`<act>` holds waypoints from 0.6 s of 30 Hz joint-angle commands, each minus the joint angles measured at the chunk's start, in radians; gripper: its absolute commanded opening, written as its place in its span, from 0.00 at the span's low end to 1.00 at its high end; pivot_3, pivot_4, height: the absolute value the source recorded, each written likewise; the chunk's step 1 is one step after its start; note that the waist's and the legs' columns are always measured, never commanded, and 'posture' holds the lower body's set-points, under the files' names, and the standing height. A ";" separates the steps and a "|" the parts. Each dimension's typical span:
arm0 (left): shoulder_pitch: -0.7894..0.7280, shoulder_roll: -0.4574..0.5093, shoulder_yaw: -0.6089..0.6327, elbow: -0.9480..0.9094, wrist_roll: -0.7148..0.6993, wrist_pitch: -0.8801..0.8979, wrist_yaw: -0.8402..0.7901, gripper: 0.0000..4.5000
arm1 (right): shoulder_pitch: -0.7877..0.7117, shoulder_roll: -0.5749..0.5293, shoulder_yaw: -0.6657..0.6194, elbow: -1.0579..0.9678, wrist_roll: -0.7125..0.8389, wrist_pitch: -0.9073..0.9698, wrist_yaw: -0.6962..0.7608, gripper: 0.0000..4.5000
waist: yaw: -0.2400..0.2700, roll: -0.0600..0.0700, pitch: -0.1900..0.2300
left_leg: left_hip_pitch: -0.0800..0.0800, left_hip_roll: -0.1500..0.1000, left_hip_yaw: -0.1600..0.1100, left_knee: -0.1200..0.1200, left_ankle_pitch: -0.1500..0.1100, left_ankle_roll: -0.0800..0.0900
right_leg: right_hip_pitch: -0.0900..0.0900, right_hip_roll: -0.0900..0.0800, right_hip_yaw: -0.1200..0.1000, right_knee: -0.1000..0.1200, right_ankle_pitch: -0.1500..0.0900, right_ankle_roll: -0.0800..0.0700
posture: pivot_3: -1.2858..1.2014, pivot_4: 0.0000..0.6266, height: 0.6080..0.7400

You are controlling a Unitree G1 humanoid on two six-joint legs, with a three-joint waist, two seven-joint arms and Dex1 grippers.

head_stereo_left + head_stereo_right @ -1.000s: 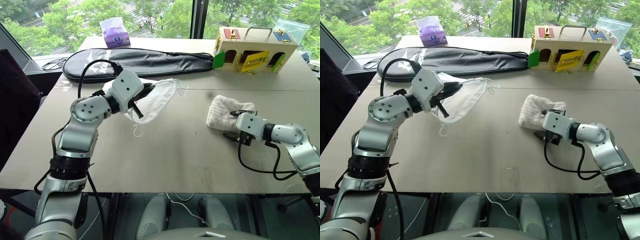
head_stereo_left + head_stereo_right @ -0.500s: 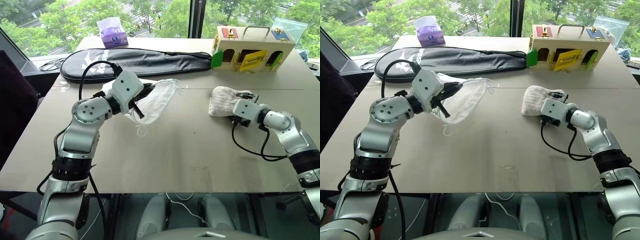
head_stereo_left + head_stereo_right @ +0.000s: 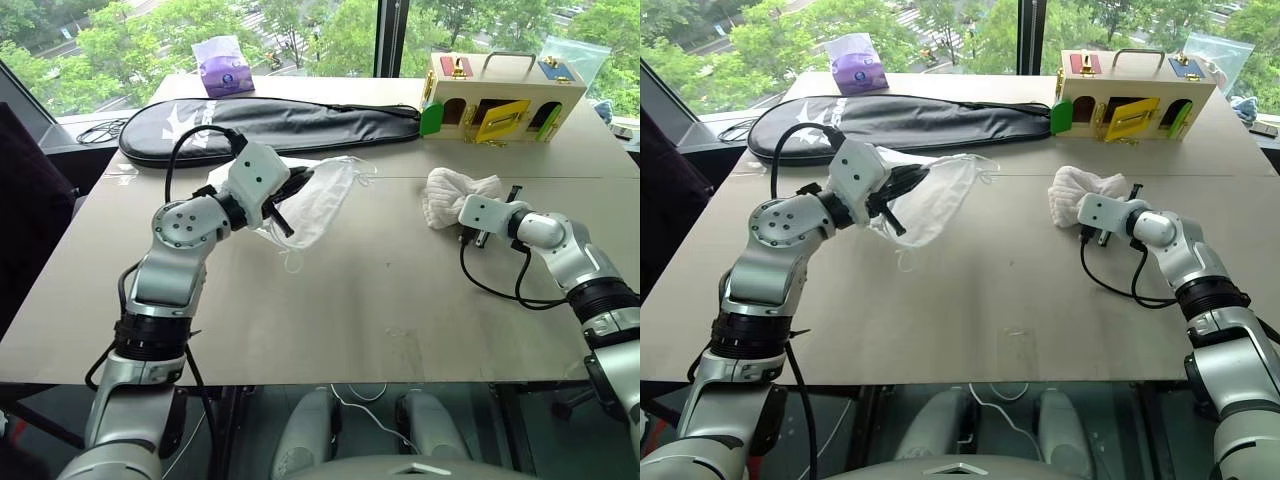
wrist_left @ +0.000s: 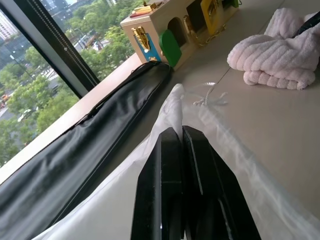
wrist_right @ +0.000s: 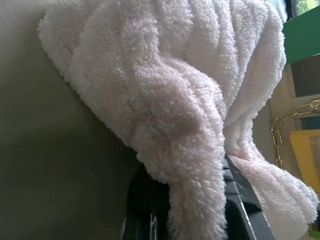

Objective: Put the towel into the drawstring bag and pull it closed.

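The drawstring bag (image 3: 322, 200), thin translucent white fabric, hangs a little above the table at left centre, its cords (image 3: 290, 262) dangling. My left gripper (image 3: 298, 181) is shut on the bag's edge; in the left wrist view the black fingers (image 4: 165, 165) press together with fabric draped around them. The towel (image 3: 452, 195), white ribbed terry, lies bunched on the table at right. My right gripper (image 3: 464, 206) is at the towel's near right side, shut on a fold of it. The right wrist view shows that fold (image 5: 170, 115) pinched between the black fingers (image 5: 242, 200).
A long black racket case (image 3: 280, 120) lies across the back of the table (image 3: 380, 300). Behind it stands a purple tissue pack (image 3: 226, 66). A wooden lock box (image 3: 500, 95) stands at back right, just beyond the towel. Black cables (image 3: 100, 126) lie at the far left.
My right gripper moved forward with the towel, pushing it farther back and bunching it, and went from open to shut on a fold. The left gripper and the bag stayed in place.
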 commanded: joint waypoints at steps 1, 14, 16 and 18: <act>-0.027 0.001 0.030 -0.014 -0.025 0.000 0.003 0.00 | 0.008 0.005 -0.093 -0.123 0.124 -0.111 -0.007 0.01 | -0.001 0.001 0.001 | 0.000 0.000 0.000 0.000 0.000 0.000 | 0.000 0.000 0.000 0.000 0.000 0.000 | 0.52 0.24 1.00; -0.109 -0.102 0.111 0.034 -0.213 0.155 0.029 0.00 | 0.225 0.285 -0.084 -0.844 0.274 0.182 -0.046 0.01 | 0.003 0.001 0.001 | -0.002 0.000 -0.001 0.000 -0.002 0.003 | -0.003 0.000 0.000 0.003 0.000 0.000 | 0.52 0.24 1.00; -0.118 -0.118 0.124 0.025 -0.252 0.198 0.038 0.00 | 0.251 0.338 -0.056 -0.870 0.260 0.251 -0.069 0.01 | 0.002 0.001 0.001 | -0.002 0.000 -0.001 0.001 -0.002 0.003 | -0.003 0.000 0.000 0.004 0.000 0.000 | 0.52 0.24 1.00; -0.121 -0.119 0.122 0.006 -0.270 0.221 0.038 0.00 | 0.281 0.357 -0.022 -0.888 0.235 0.280 -0.065 0.01 | 0.002 0.001 0.001 | -0.002 0.000 -0.001 0.001 -0.001 0.002 | -0.004 0.000 0.000 0.007 0.000 0.000 | 0.52 0.24 1.00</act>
